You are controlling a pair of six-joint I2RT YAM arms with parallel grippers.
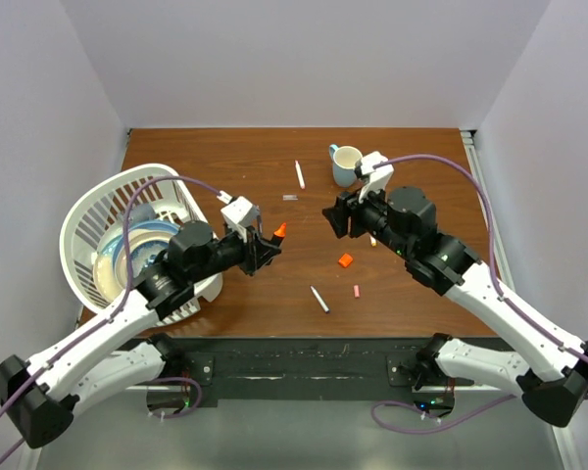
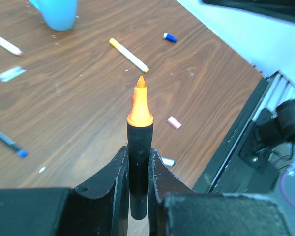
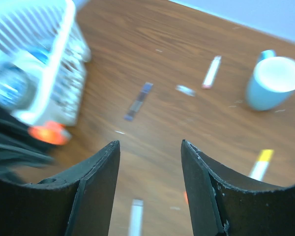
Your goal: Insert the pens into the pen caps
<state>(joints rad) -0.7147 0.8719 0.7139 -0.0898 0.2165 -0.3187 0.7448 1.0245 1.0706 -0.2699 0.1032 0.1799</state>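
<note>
The brown counter (image 1: 225, 166) carries a white basket (image 1: 88, 201) of dishes at its left side, and both arms reach in over its middle. The left claw (image 1: 267, 247) is clamped tight on the black highlighter (image 2: 139, 132), gripping the barrel low so the bare orange tip points forward, lifted off the counter and aimed toward the other arm. The right claw (image 3: 150, 147) hovers opposite with its jaws well apart and nothing between them. A pale blue mug (image 1: 346, 164) stands toward the back, a white pen (image 1: 300, 174) to its left, and a grey pen (image 1: 319, 299) lies near the front. The step in hand looks like capping the highlighter: pen secured, cap not yet fetched. The orange cap (image 1: 345, 260) lies on the counter between the arms, the pink cap (image 1: 357, 291) just beyond it toward the front. Next, the right claw probably needs to drop onto the orange cap, pinch it open end outward, and line it up squarely with the tip.
</note>
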